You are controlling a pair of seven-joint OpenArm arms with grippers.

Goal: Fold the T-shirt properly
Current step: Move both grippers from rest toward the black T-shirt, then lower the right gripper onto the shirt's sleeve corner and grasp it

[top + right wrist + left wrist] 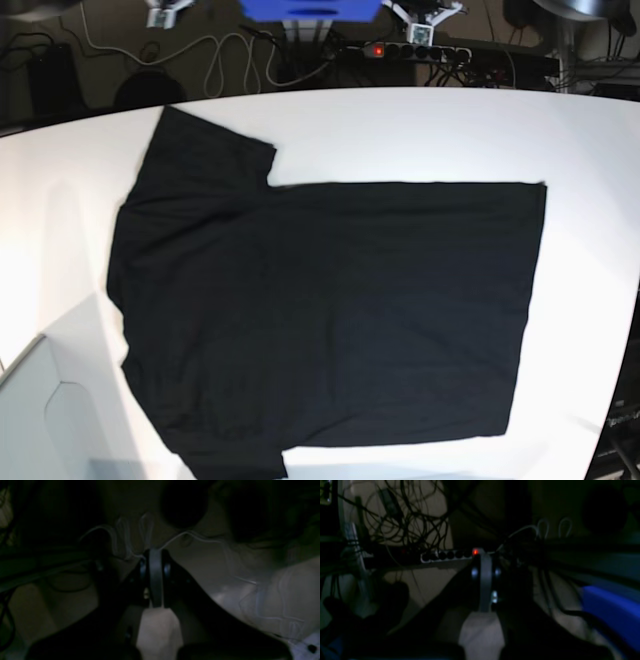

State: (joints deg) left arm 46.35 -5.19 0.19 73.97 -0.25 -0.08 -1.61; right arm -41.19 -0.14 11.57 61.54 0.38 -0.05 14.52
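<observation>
Black T-shirt (330,310), one, flat on white table (420,135); two pincers closed

On each wrist view we see a gripper built from two black, wedge-shaped jaw bodies that taper toward the tip, with a narrow grey strip running down the centre line between them; the left gripper (485,580) and right gripper (155,580) match in this layout. We note a round, pale screw head on either side of the grey strip near the tip of both units, plus one small bright fitting lower beside the strip. Both views are dark and blurred, so we cannot read any markings, and in the base view we see only the gripper tips at the top edge.
</observation>
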